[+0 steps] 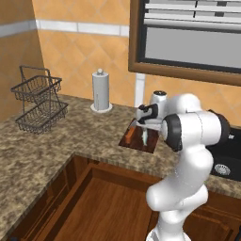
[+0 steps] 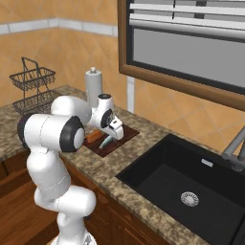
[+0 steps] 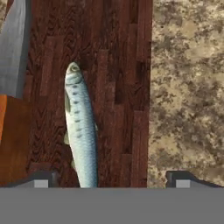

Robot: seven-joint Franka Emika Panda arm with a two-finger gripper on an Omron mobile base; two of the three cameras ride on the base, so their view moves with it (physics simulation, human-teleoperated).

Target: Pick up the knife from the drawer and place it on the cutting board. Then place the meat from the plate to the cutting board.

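The dark reddish-brown cutting board (image 1: 151, 144) (image 2: 125, 134) (image 3: 118, 87) lies on the granite counter beside the sink. On it rests the meat, a silvery-blue fish (image 3: 81, 131) (image 1: 144, 137) (image 2: 106, 141). Next to the fish lies the knife (image 3: 13, 52) (image 1: 130, 133) (image 2: 92, 139), with a grey blade and an orange handle. My gripper (image 3: 113, 180) (image 1: 142, 125) (image 2: 115, 131) hovers just above the board, open. Its fingers stand wide apart, and the fish's tail end lies between them, nearer the left one. The wide wooden drawer (image 1: 108, 202) stands pulled out below the counter. The plate is out of view.
A paper towel roll (image 1: 100, 89) (image 2: 93, 85) stands behind the board by the tiled wall. A two-tier wire basket (image 1: 37, 101) (image 2: 31, 88) sits at the counter's far left. The black sink (image 2: 191, 186) and its faucet (image 2: 234, 153) lie to the right.
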